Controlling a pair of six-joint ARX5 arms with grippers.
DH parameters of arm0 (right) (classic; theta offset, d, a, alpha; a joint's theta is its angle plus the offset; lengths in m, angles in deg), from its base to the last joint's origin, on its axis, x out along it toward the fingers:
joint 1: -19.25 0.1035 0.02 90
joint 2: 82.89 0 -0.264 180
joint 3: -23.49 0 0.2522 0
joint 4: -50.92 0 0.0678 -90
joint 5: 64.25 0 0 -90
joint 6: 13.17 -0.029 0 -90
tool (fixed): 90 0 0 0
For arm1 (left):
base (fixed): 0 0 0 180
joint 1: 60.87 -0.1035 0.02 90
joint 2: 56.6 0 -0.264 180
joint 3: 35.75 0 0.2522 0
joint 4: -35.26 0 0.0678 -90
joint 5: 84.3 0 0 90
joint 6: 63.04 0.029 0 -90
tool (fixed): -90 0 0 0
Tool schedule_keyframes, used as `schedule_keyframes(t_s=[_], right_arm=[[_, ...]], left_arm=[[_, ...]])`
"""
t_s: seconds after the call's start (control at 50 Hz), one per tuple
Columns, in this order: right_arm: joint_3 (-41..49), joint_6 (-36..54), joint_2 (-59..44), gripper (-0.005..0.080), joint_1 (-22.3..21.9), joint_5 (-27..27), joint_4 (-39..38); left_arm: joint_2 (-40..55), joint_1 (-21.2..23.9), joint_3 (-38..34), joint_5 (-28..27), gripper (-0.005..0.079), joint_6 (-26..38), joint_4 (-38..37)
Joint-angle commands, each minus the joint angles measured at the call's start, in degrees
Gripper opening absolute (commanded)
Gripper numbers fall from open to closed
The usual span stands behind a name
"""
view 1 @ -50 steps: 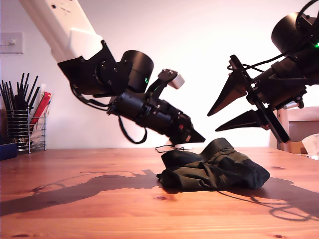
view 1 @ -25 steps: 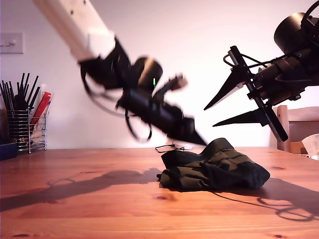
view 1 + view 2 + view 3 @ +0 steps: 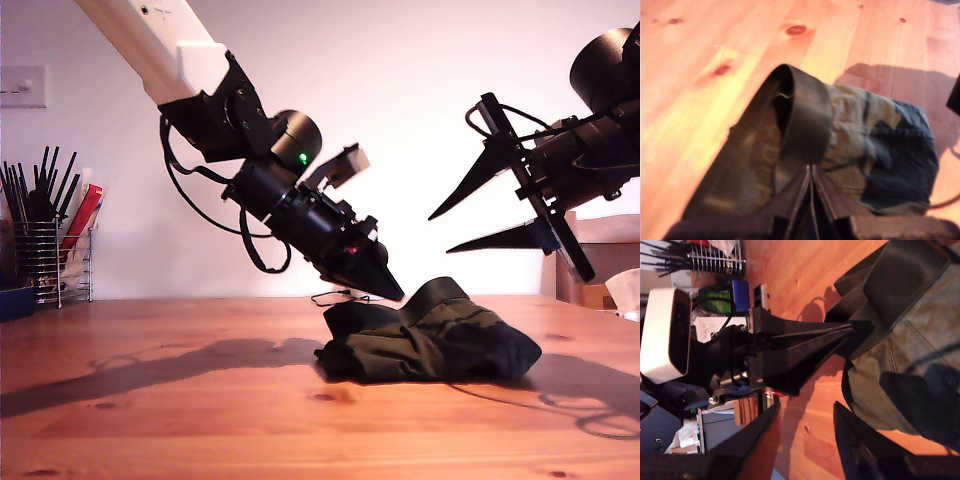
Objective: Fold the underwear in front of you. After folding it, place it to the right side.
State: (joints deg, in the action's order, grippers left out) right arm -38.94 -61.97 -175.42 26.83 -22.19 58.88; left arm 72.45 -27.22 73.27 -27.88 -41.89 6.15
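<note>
Underwear (image 3: 430,342) bunched in a dark heap on the wooden surface (image 3: 160,420), toward the exterior view's right, with my first gripper (image 3: 390,290) clenched, tip at its raised waistband, and my second gripper (image 3: 455,230) spread wide, hanging above it, touching nothing.

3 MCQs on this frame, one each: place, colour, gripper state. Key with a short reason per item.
1. Where does the underwear lie?
A. on the wooden table
B. in the wire rack
C. hanging from a gripper

2. What colour is the underwear?
A. white
B. very dark olive-green
C. red

3. How do my first gripper and my second gripper stand?
A. both open
B. first shut, second open
C. first open, second shut

Key: A, the cloth rests bunched on the tabletop; B, it reads near black; B, the first's fingers meet at a point while the second's are spread.
</note>
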Motion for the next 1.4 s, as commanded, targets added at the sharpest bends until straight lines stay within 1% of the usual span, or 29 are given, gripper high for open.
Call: schedule_keyframes(t_s=[0.0, 0.1, 0.18, 0.22, 0.32, 0.38, 0.46, 0.54, 0.66, 0.74, 0.82, 0.94, 0.96, 1.02, 1.12, 1.14, 1.26, 1.38], right_arm=[[-0.59, 0.94, -0.94, 0.0298, 0.11, -1.05, -0.37], [-0.59, 1.22, -0.94, 0.0298, 0.07, -2.27, -0.57], [-0.68, 1.18, -0.94, 0.0298, -0.24, -5.20, -0.79], [-0.76, 1.18, -0.94, 0.0298, -0.22, -6.51, -0.76], [-0.98, 1.20, -0.83, 0.0298, -0.22, -8.94, -1.01], [-0.98, 1.20, -0.81, 0.0298, -0.22, -9.20, -1.03], [-0.98, 1.22, -0.79, 0.0298, -0.24, -9.64, -1.05], [-0.98, 1.49, -0.70, 0.0298, -0.42, -11.41, -1.11], [-0.98, 2.60, 0.28, 0.0298, -1.09, -12.68, -0.33], [-0.98, 3.74, 1.40, 0.0296, -1.86, -12.83, 0.68], [-0.98, 5.25, 2.62, 0.0265, -2.71, -12.94, 1.95], [-0.98, 6.62, 3.74, 0.0214, -3.48, -14.32, 2.36], [-0.98, 6.67, 3.80, 0.0204, -3.48, -15.34, 2.08], [-0.98, 6.84, 4.11, 0.0146, -3.48, -17.29, 1.70], [-0.98, 6.58, 4.79, -0.0021, -3.45, -21.05, -0.24], [-0.98, 6.34, 4.92, -0.0008, -3.45, -22.14, -0.63], [-1.36, 4.50, 6.43, -0.0010, -3.45, -25.75, -1.62], [-2.12, 3.21, 8.94, -0.0010, -3.63, -26.93, -1.64]], left_arm=[[4.50, 1.11, -0.74, -0.24, -0.0019, 0.26, -1.40], [4.74, 2.32, -0.74, 2.21, -0.0019, 0.28, -2.91], [4.74, 3.34, -0.68, 4.79, -0.0019, -0.07, -4.31], [4.74, 3.67, -0.48, 5.62, -0.0019, -1.53, -5.18], [4.74, 4.09, -0.26, 6.40, -0.0019, -4.42, -7.32], [4.74, 4.55, -0.26, 6.95, -0.0019, -6.51, -8.31], [4.74, 5.62, -0.26, 7.08, -0.0019, -7.15, -9.22], [4.74, 7.10, -0.26, 6.99, -0.0019, -7.32, -10.03], [4.74, 10.51, -0.26, 6.47, -0.0019, -7.23, -10.08], [4.74, 12.31, -0.24, 7.80, -0.0019, -7.23, -9.66], [4.74, 13.03, 0.04, 9.46, -0.0019, -7.26, -8.85], [4.66, 12.15, 2.01, 9.25, -0.0019, -7.87, -9.35], [4.59, 11.87, 2.47, 8.96, -0.0019, -7.91, -9.90], [4.44, 11.17, 3.82, 8.94, -0.0019, -7.87, -10.93], [4.33, 9.97, 6.29, 8.33, -0.0019, -7.85, -12.66], [4.33, 9.70, 6.80, 8.15, -0.0019, -7.85, -13.00], [4.33, 8.68, 9.77, 8.11, -0.0019, -7.65, -16.20], [4.33, 7.98, 11.63, 8.09, -0.0019, -7.19, -18.10]])
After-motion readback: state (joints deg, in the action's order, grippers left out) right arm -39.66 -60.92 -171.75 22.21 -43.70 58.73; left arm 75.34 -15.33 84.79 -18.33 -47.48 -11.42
